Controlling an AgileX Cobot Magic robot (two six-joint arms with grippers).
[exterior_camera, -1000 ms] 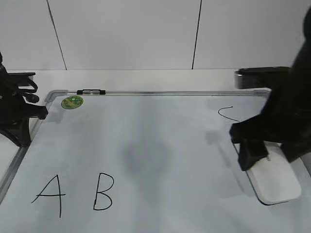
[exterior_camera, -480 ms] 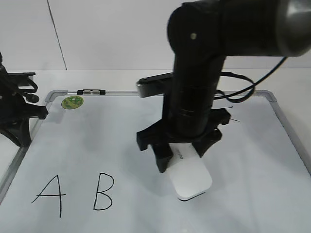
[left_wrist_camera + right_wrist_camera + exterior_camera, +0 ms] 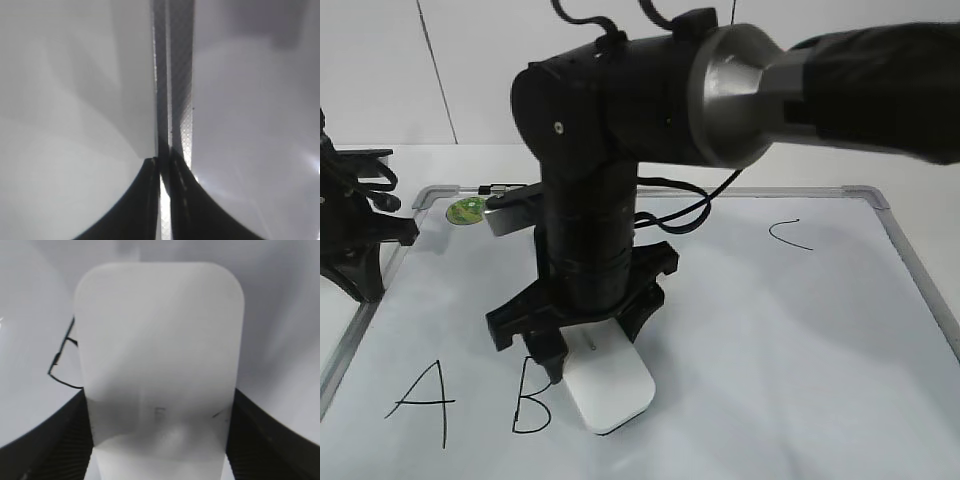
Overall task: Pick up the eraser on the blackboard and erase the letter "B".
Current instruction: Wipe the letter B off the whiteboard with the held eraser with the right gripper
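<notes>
The blackboard is a white board with a silver frame, lying flat. My right gripper is shut on the white eraser, held above the board just right of the letter "B". The top of the "B" is hidden behind the gripper finger. In the right wrist view the eraser fills the frame between my fingers, with part of the "B" showing at its left edge. My left gripper sits at the board's left frame; in the left wrist view its fingers are shut, their tips against the frame strip.
A black "A" is left of the "B". A small curved "C" is at the upper right. A round green sticker sits at the board's top left corner. White table and wall lie behind.
My right arm has carried the eraser from the board's right side across to the left, still moving beside the "B". The left arm has not moved.
</notes>
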